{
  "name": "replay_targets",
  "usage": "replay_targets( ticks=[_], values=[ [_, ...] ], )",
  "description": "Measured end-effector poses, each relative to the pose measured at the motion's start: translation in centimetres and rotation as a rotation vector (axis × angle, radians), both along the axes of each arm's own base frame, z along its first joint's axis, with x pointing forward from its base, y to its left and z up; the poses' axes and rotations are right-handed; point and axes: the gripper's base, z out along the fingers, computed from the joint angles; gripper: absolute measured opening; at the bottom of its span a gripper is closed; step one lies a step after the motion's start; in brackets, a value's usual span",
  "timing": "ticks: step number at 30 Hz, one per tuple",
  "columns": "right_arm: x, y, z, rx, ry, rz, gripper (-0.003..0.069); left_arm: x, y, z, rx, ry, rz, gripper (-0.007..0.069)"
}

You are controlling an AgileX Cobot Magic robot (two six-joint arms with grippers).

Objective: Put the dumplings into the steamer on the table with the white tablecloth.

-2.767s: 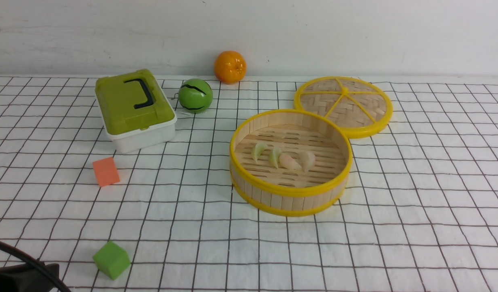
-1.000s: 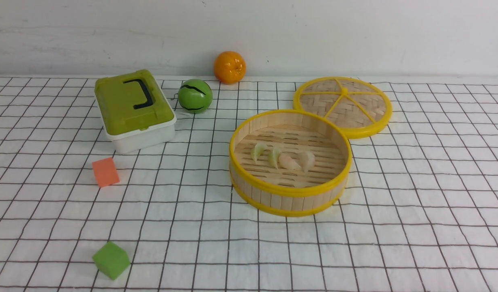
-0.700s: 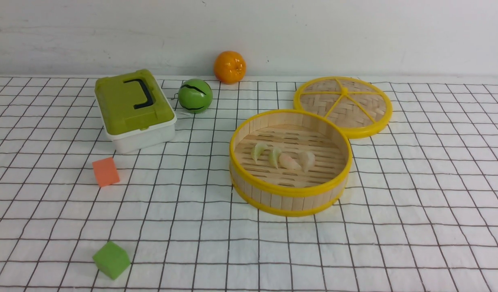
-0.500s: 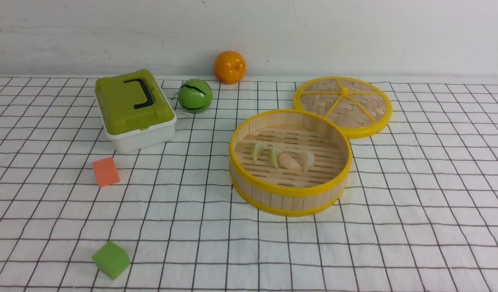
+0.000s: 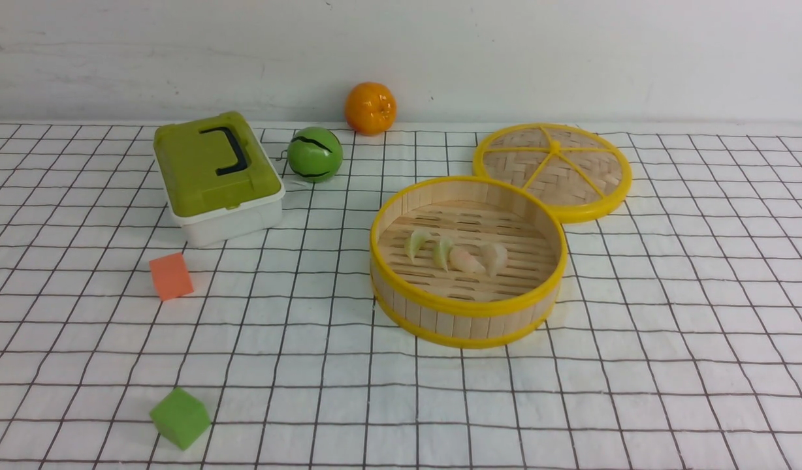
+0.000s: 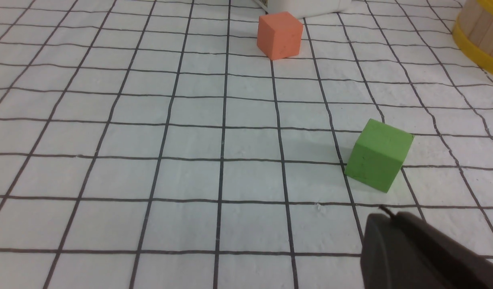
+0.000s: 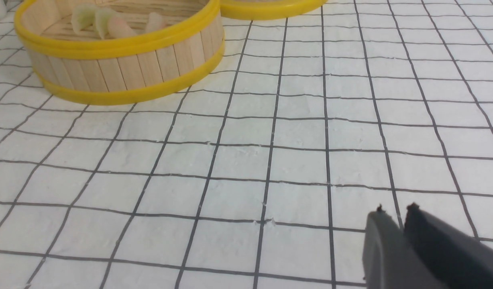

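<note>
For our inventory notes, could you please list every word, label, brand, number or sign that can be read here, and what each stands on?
There are none: I can read no text on the steamer, its lid, the box or the cubes.

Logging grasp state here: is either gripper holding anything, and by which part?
Nothing is held: both the left gripper and right gripper are empty.

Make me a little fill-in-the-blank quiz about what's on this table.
1. The dumplings lie inside the ____.
2. There are ____ dumplings in all.
3. The block nearest the robot is coloured ____.
4. The lunch box's lid is closed, and its handle is ____.

Missing words: steamer; four; green; black.
</note>
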Motion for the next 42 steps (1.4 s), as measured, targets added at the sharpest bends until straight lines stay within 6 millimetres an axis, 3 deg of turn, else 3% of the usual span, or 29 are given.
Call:
replay_targets(
  ticks=[42],
  values=[
    [0.00,0.00,0.00,0.007,0.001,-0.002,0.0138,0.00,0.00,0.00,0.000,0.000,0.000,0.0012]
  ],
)
